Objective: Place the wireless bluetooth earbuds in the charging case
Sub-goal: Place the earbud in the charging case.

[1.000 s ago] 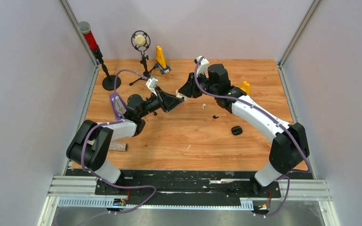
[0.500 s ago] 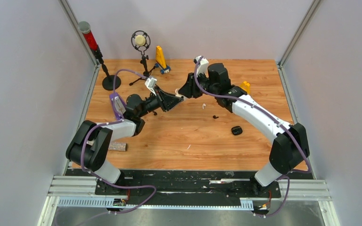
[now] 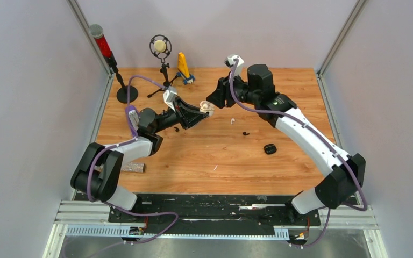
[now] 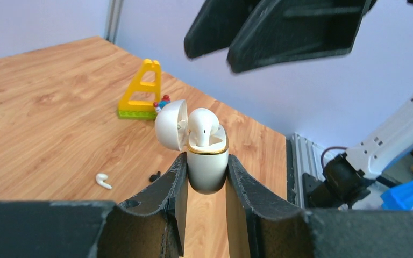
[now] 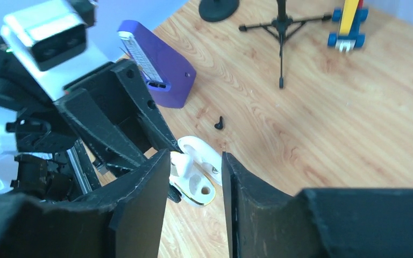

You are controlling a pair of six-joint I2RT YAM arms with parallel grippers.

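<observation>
1. Right end effector (image 3: 213, 102) has drawn back and up from the white charging case (image 3: 207, 107), which the left end effector (image 3: 203, 110) holds aloft over the desk (image 3: 193, 161); bare wood runs along the near side, and a loose white earbud (image 3: 232, 121) and a black earbud (image 3: 246, 133) lie apart to the right
2. Left wrist: its fingers clamp the case's body, lid swung open, a seated white earbud (image 4: 202, 124) upright inside
3. Right wrist: fingers parted, gripping nothing; case just beyond their tips
</observation>
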